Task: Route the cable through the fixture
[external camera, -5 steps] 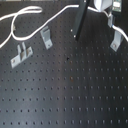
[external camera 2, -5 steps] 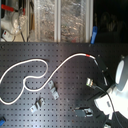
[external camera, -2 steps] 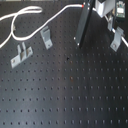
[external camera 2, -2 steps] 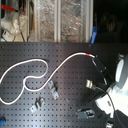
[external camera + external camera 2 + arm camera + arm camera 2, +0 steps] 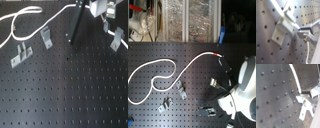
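White cable (image 5: 165, 75) loops across the pegboard (image 5: 193, 55) in the second exterior view, from 9 o'clock toward its red band (image 5: 216, 53) near 1 o'clock. Three metal fixtures (image 5: 182, 90) sit near 6 o'clock; the cable passes through one. My gripper (image 5: 102, 11) hangs at the first exterior view's 1 o'clock. I cannot tell whether my fingers are clenched. I judge that routing has already begun.

A black perforated board (image 5: 65, 95) lies below clear plastic bins (image 5: 188, 20) and a blue-handled tool (image 5: 221, 33).
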